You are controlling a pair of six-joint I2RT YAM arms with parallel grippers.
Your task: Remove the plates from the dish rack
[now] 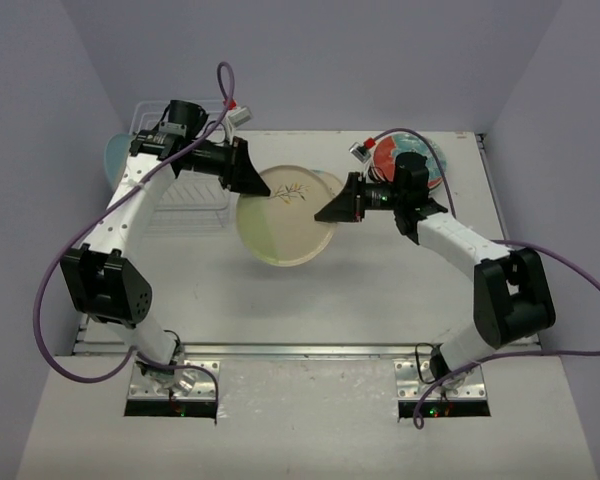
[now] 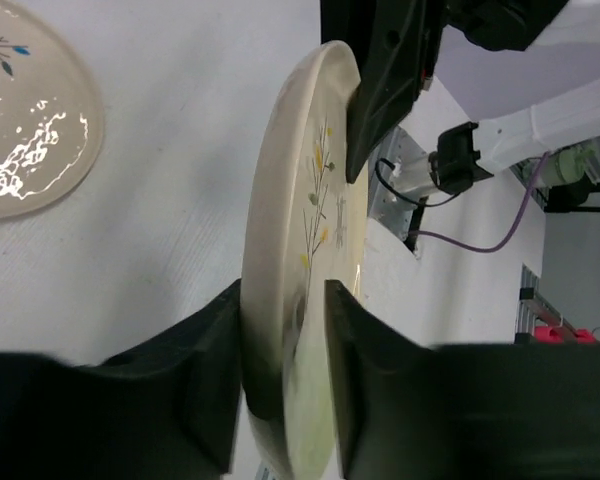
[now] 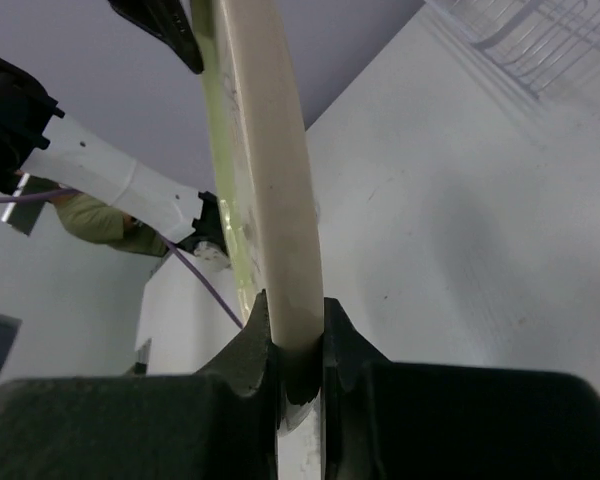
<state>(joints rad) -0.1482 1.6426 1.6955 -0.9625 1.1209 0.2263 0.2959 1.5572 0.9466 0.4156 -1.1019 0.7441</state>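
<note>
A cream plate [image 1: 285, 238] with a pale green segment and a sprig pattern is held tilted, face up, above the table between both grippers. My left gripper [image 1: 248, 180] is opening at its left rim, seen close in the left wrist view [image 2: 283, 290] with the plate [image 2: 300, 200] between the fingers. My right gripper [image 1: 330, 212] is shut on the opposite rim, and its wrist view [image 3: 295, 300] shows the rim [image 3: 270, 150] pinched tight. A second cream plate [image 1: 325, 185] lies flat on the table beneath [image 2: 30, 110]. The white wire dish rack [image 1: 185, 190] stands at the back left.
A red plate with teal patches [image 1: 412, 165] lies at the back right behind the right arm. A pale blue plate edge [image 1: 111, 160] shows left of the rack. The rack's wires show in the right wrist view [image 3: 540, 40]. Purple cables hang from both arms.
</note>
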